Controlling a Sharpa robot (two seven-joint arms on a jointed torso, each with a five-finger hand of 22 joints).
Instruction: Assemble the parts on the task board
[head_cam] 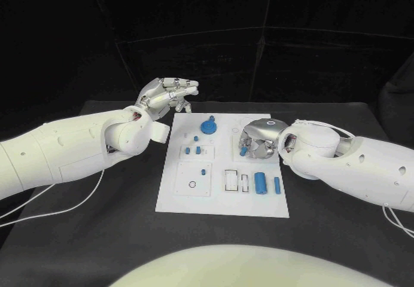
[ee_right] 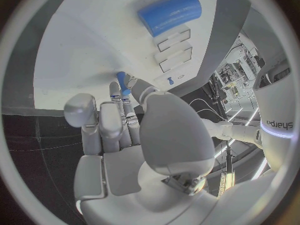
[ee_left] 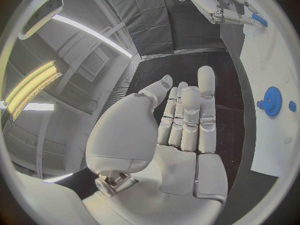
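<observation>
We see the right hand (head_cam: 257, 141) over the task board's (head_cam: 220, 206) middle pinching a small blue part (ee_right: 122, 82), apparently about to seat it, while the left hand (head_cam: 166, 94) waits empty, fingers apart, at the far-left corner.

A black table (head_cam: 103, 227) is seen. A white task board (head_cam: 221, 200) is laid flat in the middle of it. Thin white cables (head_cam: 52, 206) are draped on it near the left side.
</observation>
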